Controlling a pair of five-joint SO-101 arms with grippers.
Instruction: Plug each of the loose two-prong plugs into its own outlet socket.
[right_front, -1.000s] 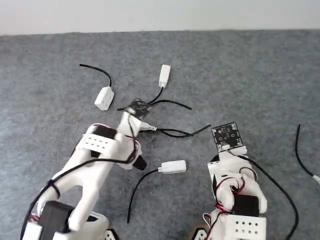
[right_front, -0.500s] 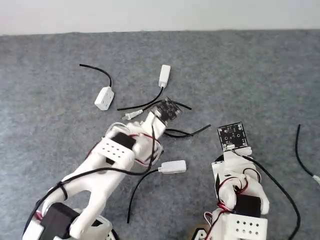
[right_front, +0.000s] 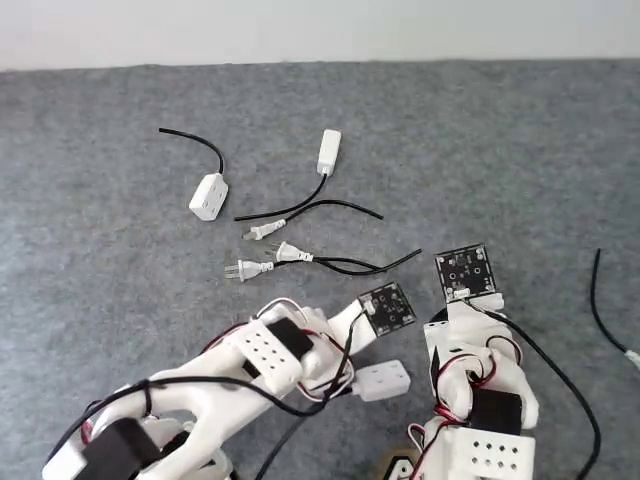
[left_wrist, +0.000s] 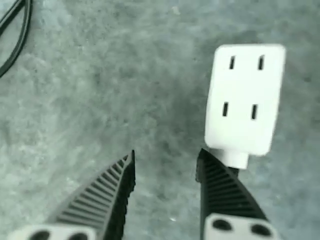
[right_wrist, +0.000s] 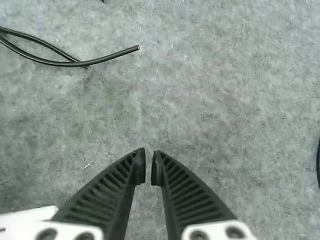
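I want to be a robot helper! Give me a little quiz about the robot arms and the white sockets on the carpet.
1. True or false: the right gripper is holding a plug.
2. How many slots show on the face of the socket near the left gripper? A two, B four, C six.
3. Fill the gap: the left gripper's fingers are ____, with nothing gripped between them.

Key: 1 false, it is shut on nothing. 2 B. 3 open.
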